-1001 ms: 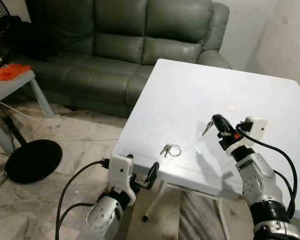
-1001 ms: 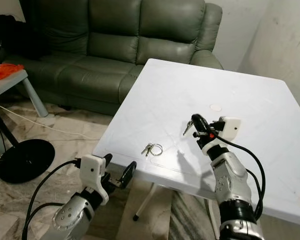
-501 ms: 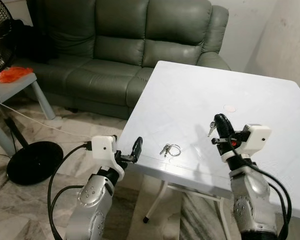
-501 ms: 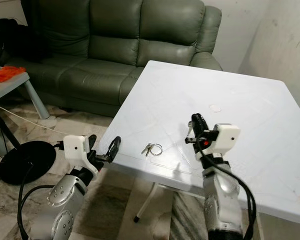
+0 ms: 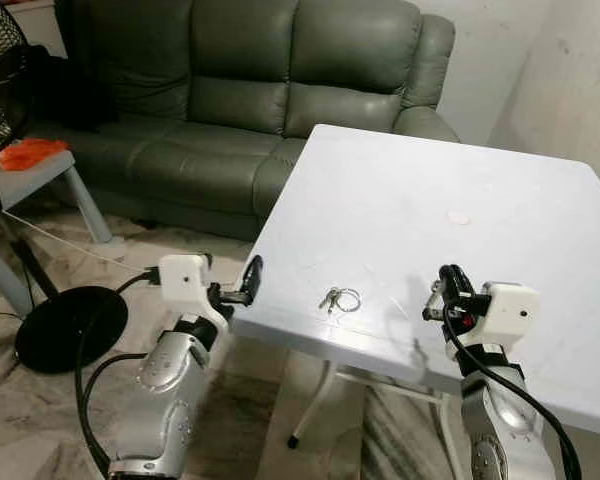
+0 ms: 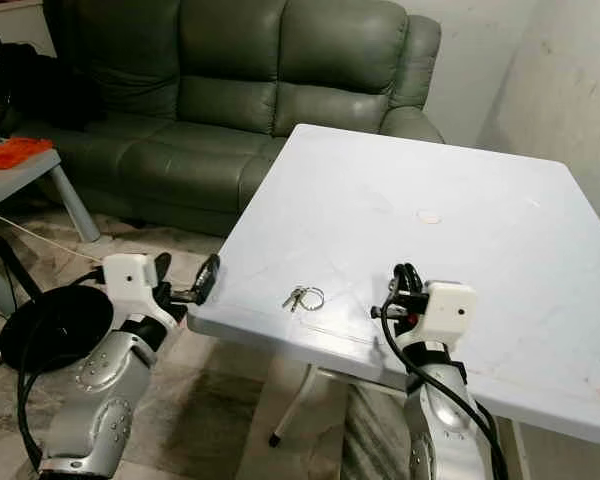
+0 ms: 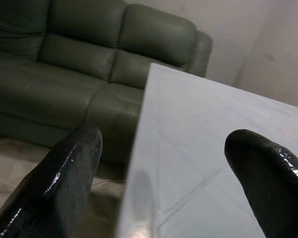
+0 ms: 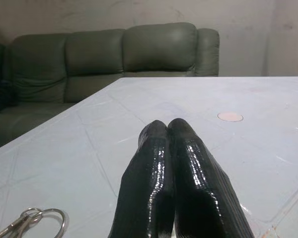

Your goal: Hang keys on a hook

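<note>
Right gripper (image 8: 168, 130) fingers pressed together above white table (image 8: 114, 148); keys (image 8: 37, 221) nearby; sofa (image 8: 114, 54) behind.

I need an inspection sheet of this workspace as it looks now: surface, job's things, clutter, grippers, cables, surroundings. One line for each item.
Surface: white table, mostly bare, faint scratches.
Job's things: keys on a ring lie flat near the table's front edge; a small key seems to hang at the right gripper's fingers. Hook: nothing seen.
Clutter: small round pale disc on the table.
Grippers: left gripper open, at the table's left front corner; right gripper shut, above the table right of the keys.
Cables: black cables loop along both arms.
Surroundings: green sofa behind, fan base on the floor, side table with an orange thing.
</note>
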You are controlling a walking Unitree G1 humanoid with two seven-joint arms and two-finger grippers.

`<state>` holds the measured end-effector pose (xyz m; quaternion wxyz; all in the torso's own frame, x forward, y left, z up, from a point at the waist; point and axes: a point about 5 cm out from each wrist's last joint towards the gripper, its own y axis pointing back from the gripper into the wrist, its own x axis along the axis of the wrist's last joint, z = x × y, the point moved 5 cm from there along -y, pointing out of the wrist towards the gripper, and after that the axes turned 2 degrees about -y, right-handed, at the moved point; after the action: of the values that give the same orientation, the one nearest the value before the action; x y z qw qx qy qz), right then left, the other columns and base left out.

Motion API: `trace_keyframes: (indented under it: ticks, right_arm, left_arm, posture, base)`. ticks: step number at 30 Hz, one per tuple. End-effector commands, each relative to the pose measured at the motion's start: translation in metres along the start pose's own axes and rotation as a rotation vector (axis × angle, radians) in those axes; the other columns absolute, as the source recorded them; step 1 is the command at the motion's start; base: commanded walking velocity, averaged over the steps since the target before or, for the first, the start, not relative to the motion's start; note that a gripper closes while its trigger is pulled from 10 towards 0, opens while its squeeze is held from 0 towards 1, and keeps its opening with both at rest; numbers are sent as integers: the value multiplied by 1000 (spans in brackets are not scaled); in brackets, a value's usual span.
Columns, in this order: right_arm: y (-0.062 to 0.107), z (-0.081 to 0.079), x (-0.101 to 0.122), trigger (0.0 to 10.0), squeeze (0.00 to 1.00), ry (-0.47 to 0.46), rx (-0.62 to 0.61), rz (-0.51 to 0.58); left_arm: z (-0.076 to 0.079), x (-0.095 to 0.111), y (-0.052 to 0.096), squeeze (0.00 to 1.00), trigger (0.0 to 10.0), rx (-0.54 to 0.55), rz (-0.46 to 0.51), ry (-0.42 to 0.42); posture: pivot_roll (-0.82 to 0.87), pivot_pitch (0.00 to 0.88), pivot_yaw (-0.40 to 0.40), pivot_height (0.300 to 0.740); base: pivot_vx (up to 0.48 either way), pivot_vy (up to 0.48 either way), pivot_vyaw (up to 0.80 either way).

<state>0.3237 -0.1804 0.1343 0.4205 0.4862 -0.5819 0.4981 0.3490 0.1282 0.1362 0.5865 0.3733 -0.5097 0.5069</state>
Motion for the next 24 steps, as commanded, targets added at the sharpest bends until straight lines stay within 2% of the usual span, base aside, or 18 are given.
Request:
trace_keyframes:
  ticks: [1, 7, 14, 17, 24]
  right_arm:
    - [2, -4, 1, 10000, 0, 27, -13, 3]
    - [1, -14, -9, 10000, 0, 50, -2, -41]
    - [-1, -16, -11, 10000, 0, 59, -9, -53]
    - [-2, -17, -11, 10000, 0, 61, -11, -59]
    - [-2, -15, -14, 10000, 0, 57, -22, -79]
  left_arm:
    - [-6, 0, -1, 0, 10000, 14, -2, 6]
    - [-13, 0, -5, 0, 10000, 40, -5, 5]
    - [-10, -1, -9, 0, 10000, 21, -11, 10]
    - [-10, -2, -10, 0, 10000, 20, -14, 16]
    - [-8, -4, -13, 0, 10000, 15, -20, 25]
  posture:
    - [31, 0, -21, 740]
    - [27, 0, -6, 740]
    - [22, 0, -3, 740]
    - [19, 0, -2, 740]
    - [12, 0, -1, 740]
  base:
    - [0, 0, 0]
    - [0, 0, 0]
    - [0, 0, 0]
    - [0, 395, -181]
    - [0, 480, -800]
